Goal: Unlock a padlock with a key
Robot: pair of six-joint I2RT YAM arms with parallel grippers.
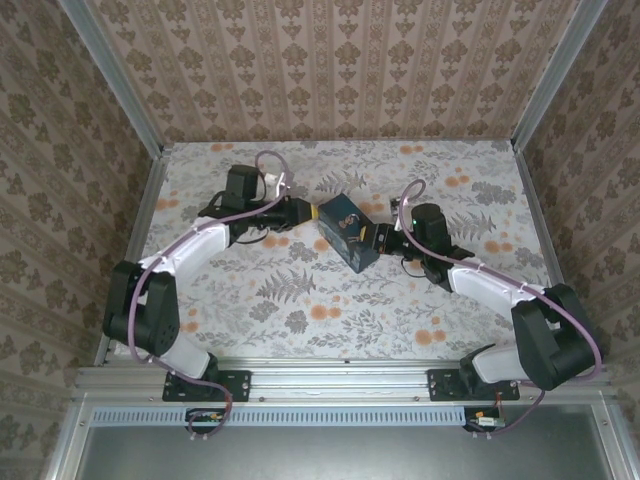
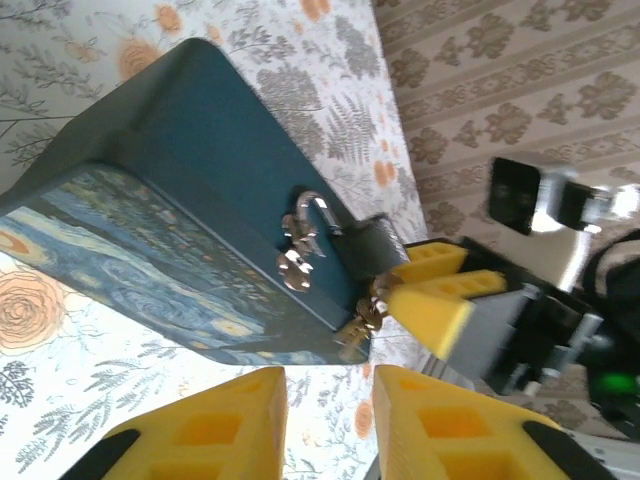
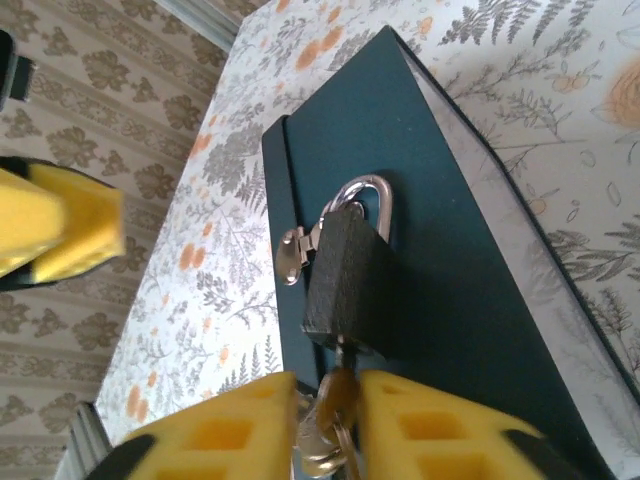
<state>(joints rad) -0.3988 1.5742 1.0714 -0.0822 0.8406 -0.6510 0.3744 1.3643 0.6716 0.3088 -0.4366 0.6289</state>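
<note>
- The left gripper has its fingers a narrow gap apart with nothing between them, the tips just beside the left end of the box. It looks best used as a brace there, pressing lightly so the box cannot swivel.
- The box sits mid-table, with the padlock lying on the side facing up, its shackle through the hasp and not yet released.
- The key is seated in the bottom of the lock body, with spare keys dangling on its ring.
- The right gripper is open around the key's bow. The turn should probably be a pure wrist roll about the key's axis, without pulling.
</note>
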